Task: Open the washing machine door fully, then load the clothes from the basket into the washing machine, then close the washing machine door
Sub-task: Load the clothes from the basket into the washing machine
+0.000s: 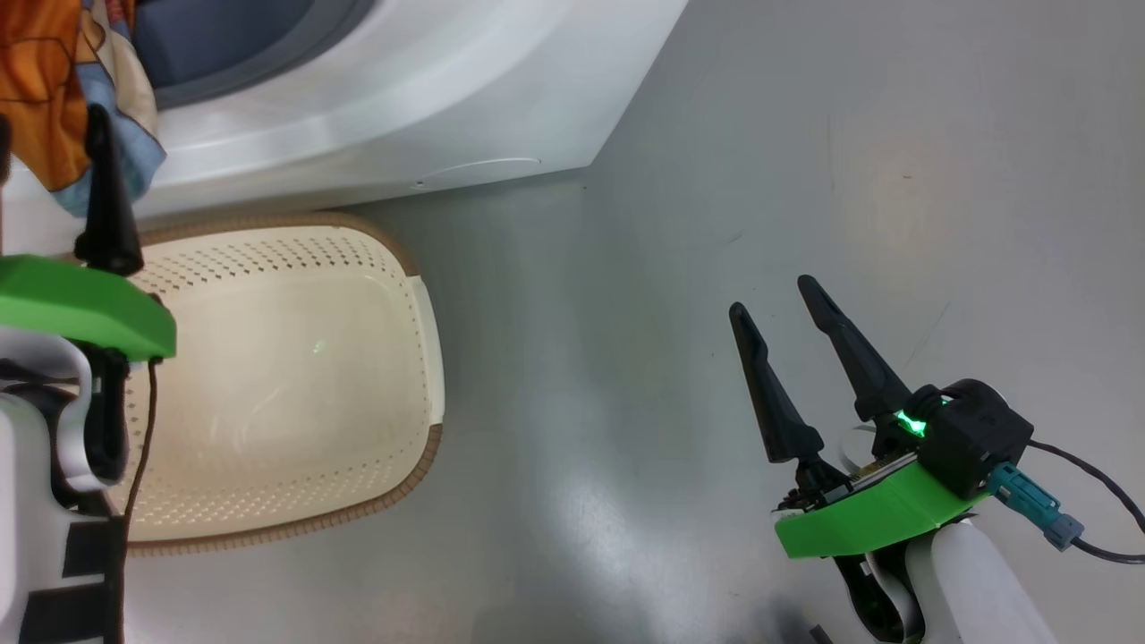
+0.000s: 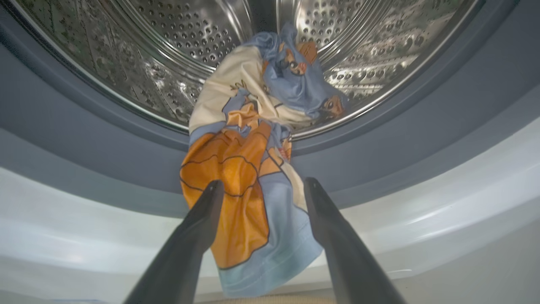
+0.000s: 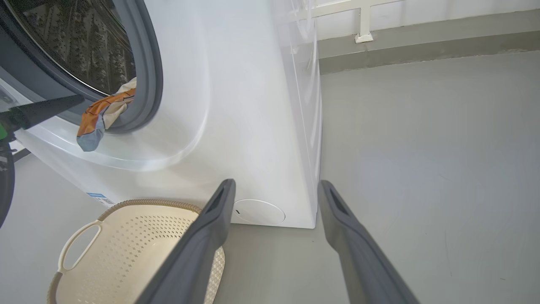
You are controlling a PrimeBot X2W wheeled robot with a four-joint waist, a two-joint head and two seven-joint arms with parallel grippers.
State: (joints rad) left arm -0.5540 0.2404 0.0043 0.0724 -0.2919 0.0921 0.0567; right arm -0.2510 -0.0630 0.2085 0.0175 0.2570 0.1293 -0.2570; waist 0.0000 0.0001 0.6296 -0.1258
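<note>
The left gripper [image 2: 262, 185] has its two fingers spread wide, one on each side of the hanging end of the clothes [image 2: 240, 169], and is not closed on it. The blue, orange and cream cloth lies partly in the steel drum [image 2: 168, 46] and drapes out over the grey gasket [image 2: 105, 126], down the white front of the washing machine [image 1: 402, 89]. The right gripper [image 1: 771, 297] is likewise spread above the grey floor [image 1: 680, 179], well apart from the cream basket [image 1: 268, 268], which stands just before the machine.
</note>
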